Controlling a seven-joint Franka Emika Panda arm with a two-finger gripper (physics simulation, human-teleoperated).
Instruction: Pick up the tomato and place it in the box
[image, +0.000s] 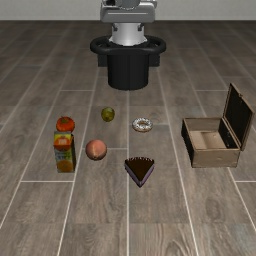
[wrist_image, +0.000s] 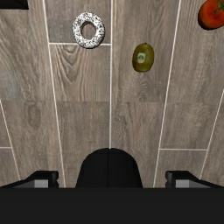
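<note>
So nothing's been grabbed at this point. The tool (wrist_image: 111, 179) is spread wide with nothing between its fingers, and it hangs high over the wooden floor (image: 180, 215), close in by the robot's black pedestal (image: 128, 62).

The tomato (image: 65, 124) sits on the floor over on the exterior view's left. It's snug against the robot-facing side of an orange juice carton (image: 65, 153), touching or as good as. The open box (image: 212, 142) is way over on the exterior view's right with its lid tipped back, well apart from the tomato.

The bit that matters for the next move: from the tool's own camera, the tomato isn't under the fingers at all. It's out ahead and well off to one side. A donut (wrist_image: 87, 28), a kiwi (wrist_image: 143, 58) and the tomato run roughly in a row, with the tomato at the far end past the kiwi. My guess is the arm needs a good sideways swing plus a long drop before it can close on anything.

The tomato's round, so finger angle shouldn't matter much. I'd watch that carton though. If a finger comes down on that side, it could clip it.
</note>
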